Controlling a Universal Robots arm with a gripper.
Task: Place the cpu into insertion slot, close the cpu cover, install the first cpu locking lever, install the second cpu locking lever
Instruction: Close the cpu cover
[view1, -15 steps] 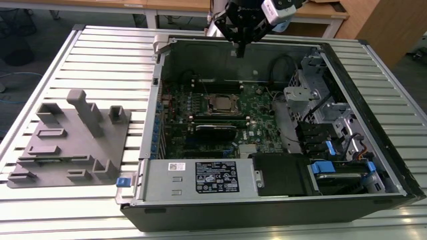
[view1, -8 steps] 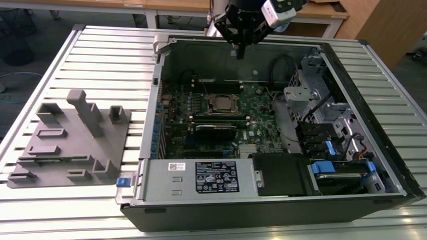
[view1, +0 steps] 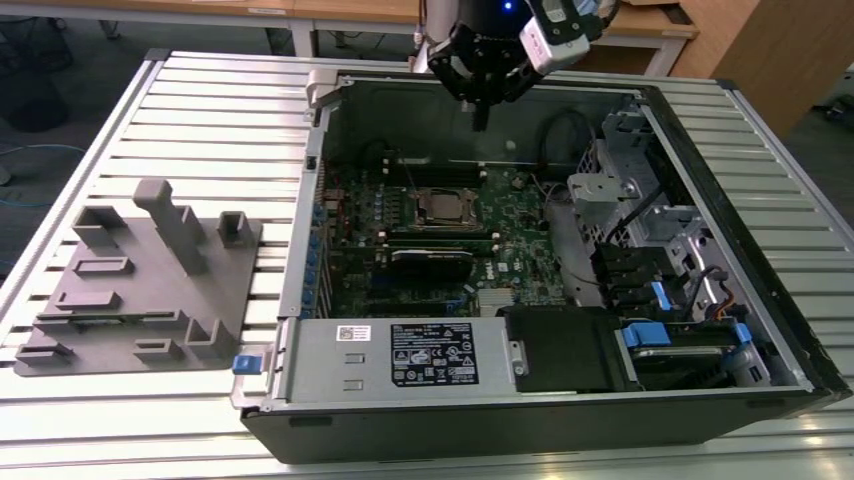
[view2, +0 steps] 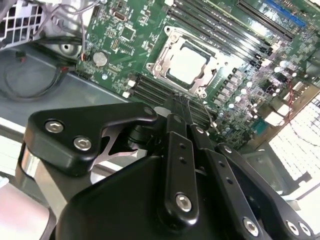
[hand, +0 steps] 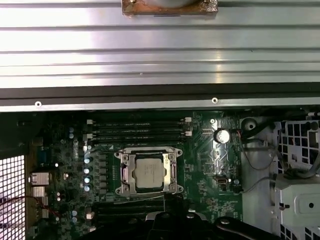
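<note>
The cpu (hand: 150, 172), a silver-grey square, lies flat in the insertion slot (hand: 119, 173) on the green board, also seen as the cpu (view2: 187, 64) and the cpu (view1: 441, 207). The cpu cover (hand: 131, 165), a thin silvery frame, lies down around the chip, which shows through its window. A thin wire lever (view2: 207, 112) stands raised from the socket's back left corner. My gripper (view1: 478, 118) hangs above the back of the open case, well over the socket. Its black fingers (view2: 175, 117) are pressed together, shut on nothing.
The open computer case (view1: 300, 250) lies on a slatted metal table. A grey holder block (view1: 134, 290) sits to the exterior view's left. Long black memory slots (hand: 137, 129) flank the socket. The power supply (view1: 400, 355), drive cage (view1: 641, 200) and loose cables (view2: 30, 80) crowd the case.
</note>
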